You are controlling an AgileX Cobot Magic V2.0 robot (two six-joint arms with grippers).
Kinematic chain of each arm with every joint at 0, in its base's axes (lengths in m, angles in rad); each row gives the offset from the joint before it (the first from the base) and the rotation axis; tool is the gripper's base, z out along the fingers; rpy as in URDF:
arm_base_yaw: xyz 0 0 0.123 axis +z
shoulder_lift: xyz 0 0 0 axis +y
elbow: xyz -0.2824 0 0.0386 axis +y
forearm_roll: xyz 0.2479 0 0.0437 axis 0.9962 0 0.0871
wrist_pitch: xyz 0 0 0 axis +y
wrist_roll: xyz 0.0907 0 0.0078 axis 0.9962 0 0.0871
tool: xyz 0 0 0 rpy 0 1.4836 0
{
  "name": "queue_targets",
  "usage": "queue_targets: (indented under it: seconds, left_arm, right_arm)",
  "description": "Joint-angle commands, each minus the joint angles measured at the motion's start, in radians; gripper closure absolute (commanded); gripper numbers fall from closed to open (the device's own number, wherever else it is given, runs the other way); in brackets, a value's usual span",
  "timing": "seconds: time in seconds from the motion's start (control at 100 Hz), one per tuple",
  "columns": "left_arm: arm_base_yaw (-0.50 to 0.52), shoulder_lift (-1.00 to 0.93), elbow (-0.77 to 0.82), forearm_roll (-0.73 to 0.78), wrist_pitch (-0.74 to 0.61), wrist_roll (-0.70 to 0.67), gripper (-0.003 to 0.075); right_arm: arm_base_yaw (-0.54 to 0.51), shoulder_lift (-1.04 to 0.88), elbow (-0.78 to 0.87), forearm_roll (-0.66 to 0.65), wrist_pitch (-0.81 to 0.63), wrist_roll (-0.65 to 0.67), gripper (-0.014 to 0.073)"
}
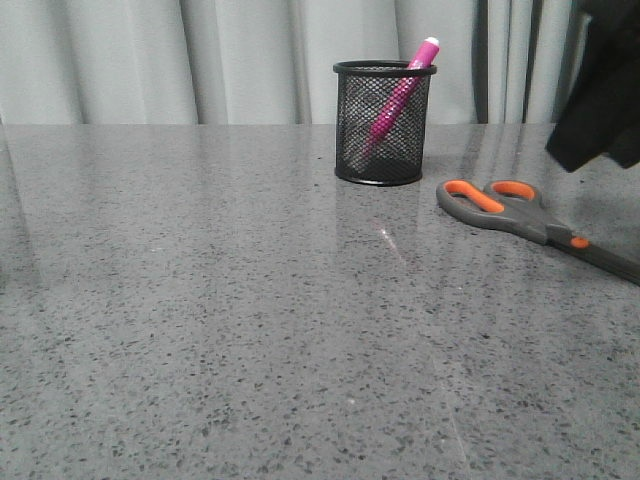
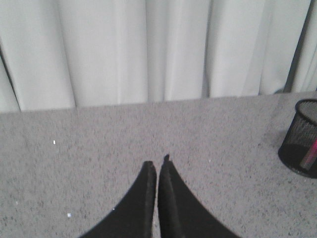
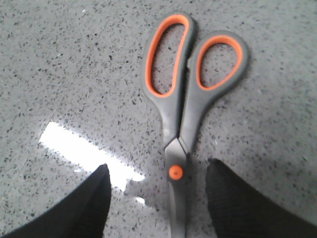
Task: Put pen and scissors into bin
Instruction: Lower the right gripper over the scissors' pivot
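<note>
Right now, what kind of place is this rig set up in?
Probably a lab or office test bench: a grey speckled stone-look table, a plain pale curtain as backdrop, and only desk items, a mesh bin and scissors.

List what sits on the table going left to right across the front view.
Round black wire-mesh bin holding the bright pink pen → grey-handled scissors with orange finger loops, lying flat → dark right arm at the upper right edge.
</note>
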Motion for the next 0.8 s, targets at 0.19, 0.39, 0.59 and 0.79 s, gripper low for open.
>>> queue_targets:
  seconds: [0.19, 0.39, 0.59, 0.79]
  left_arm:
    - [0.002, -0.135, 0.028, -0.125, -0.025, 0.07, 0.0739]
    - [0.002, -0.172, 0.05, -0.125, -0.025, 0.07, 0.0739]
    - [0.002, -0.172, 0.049, -0.125, -0.025, 0.07, 0.0739]
    - [0.002, -0.172, 0.049, -0.125, -0.025, 0.07, 0.0739]
  right_arm:
    - [0.004, 0.136, -0.156, -0.032, 0.071, -0.012, 0.0212]
    - [0.004, 0.182, -0.163, -0.051, 0.061, -0.012, 0.0212]
    - [0.044, 0.207, -0.163, -0.083, 0.062, -0.039, 0.0212]
    - [0.109, 0.218, -0.163, -0.185, 0.03, 0.002, 0.0212]
